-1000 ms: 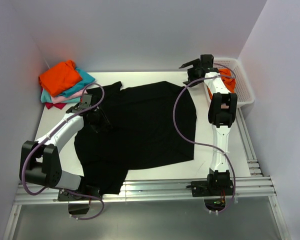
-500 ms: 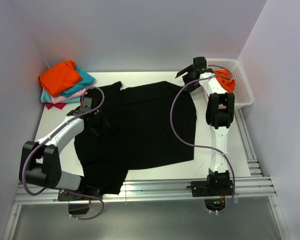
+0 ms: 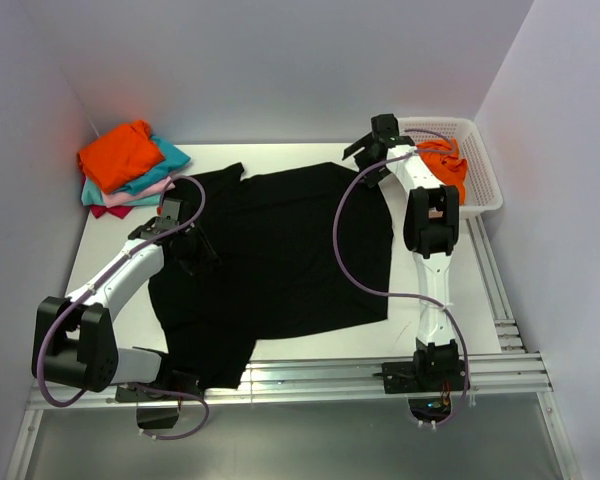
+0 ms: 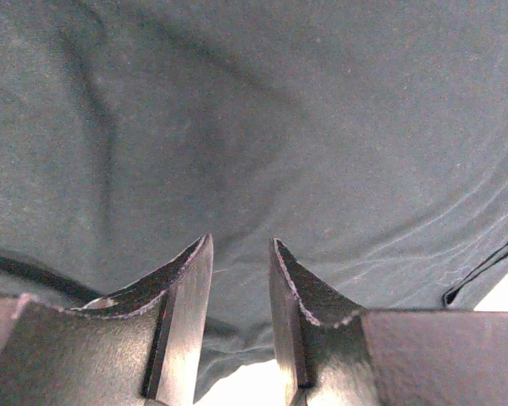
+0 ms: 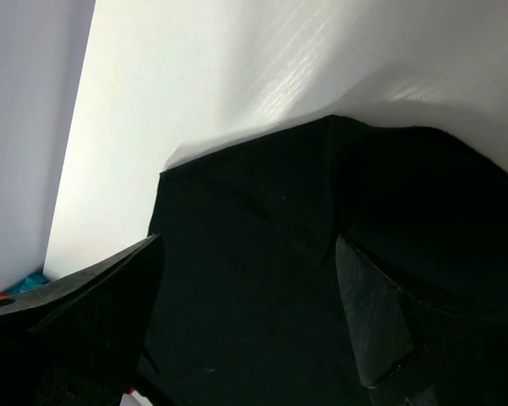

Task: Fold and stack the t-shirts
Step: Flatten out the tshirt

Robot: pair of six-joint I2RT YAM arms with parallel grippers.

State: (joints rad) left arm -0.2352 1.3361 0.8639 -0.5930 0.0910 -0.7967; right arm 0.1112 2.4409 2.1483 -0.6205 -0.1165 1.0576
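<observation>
A large black t-shirt (image 3: 280,250) lies spread flat on the white table (image 3: 310,155). My left gripper (image 3: 198,250) hovers low over its left part. In the left wrist view the fingers (image 4: 241,241) stand a narrow gap apart with nothing between them, and the black cloth (image 4: 262,110) lies just below. My right gripper (image 3: 361,157) is wide open over the shirt's far right corner. In the right wrist view (image 5: 247,241) the black cloth (image 5: 254,288) shows between its fingers. Folded orange (image 3: 120,152), teal (image 3: 167,158), pink and magenta shirts are stacked at the back left.
A white lattice basket (image 3: 483,190) stands at the back right with an orange shirt (image 3: 450,165) inside. Grey walls close in the left, back and right sides. Purple cables loop over the black shirt. Metal rails run along the table's near edge.
My right gripper has moved slightly left and down at the black shirt's far right corner. My left arm has shifted only slightly.
</observation>
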